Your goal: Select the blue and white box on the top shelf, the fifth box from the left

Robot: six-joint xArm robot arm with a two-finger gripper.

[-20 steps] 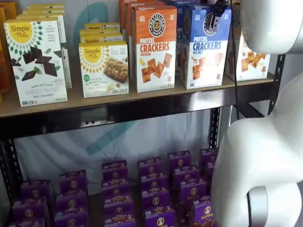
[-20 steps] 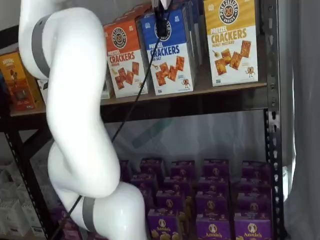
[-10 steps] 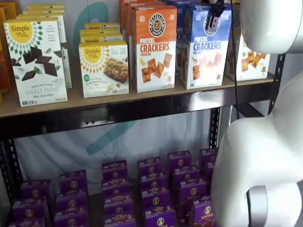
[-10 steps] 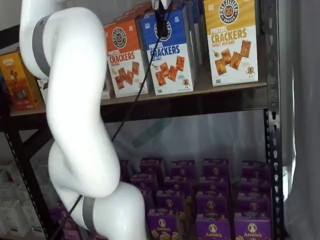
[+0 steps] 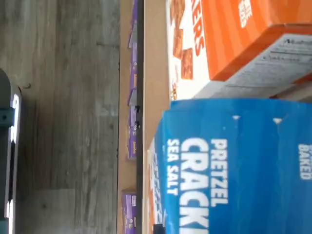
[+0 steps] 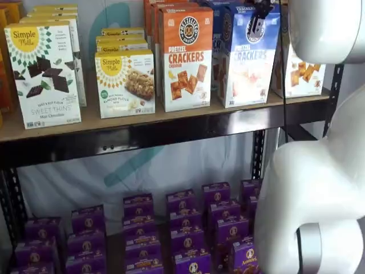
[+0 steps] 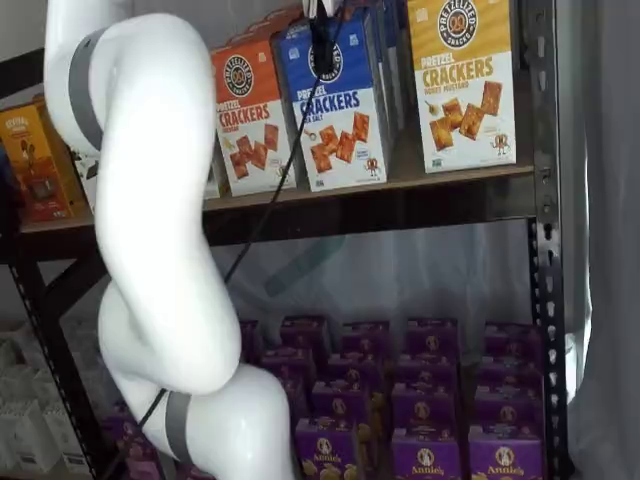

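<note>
White xArm rises from low in frame, bends in a big S curve and reaches up to the top shelf (image 7: 440, 185); in both shelf views the bulky white links fill one side of frame, a grey band on each of two links. Hand (image 7: 323, 45) hangs from the view's top edge, only a black finger showing with a cable running down beside it, right in front of the upper face of the blue and white box (image 7: 338, 105). Also seen in a shelf view as a dark finger (image 6: 256, 21) over the box's round logo. No gap between fingers visible and can't see both fingers, so can't tell if the hand is released or clenched on the carton.

Blue and white box (image 6: 249, 57) stands on the top shelf surface (image 6: 142, 117), at the front of its row, appears tipped slightly forward at the top. Orange-and-white Cheddar carton (image 6: 185, 57) just beside it on one side, yellow-topped cracker carton (image 7: 465, 85) on the other. Simple Mills boxes (image 6: 43, 71) further along. Small purple boxes (image 6: 182, 228) on the level below.

Wrist view is turned on its side: blue carton top and face (image 5: 229, 170) close up, "PRETZEL", "SEA SALT" readable, orange carton (image 5: 234, 39) next to it, shelf board edge (image 5: 155, 63) and wood-look floor (image 5: 63, 97) beyond.
</note>
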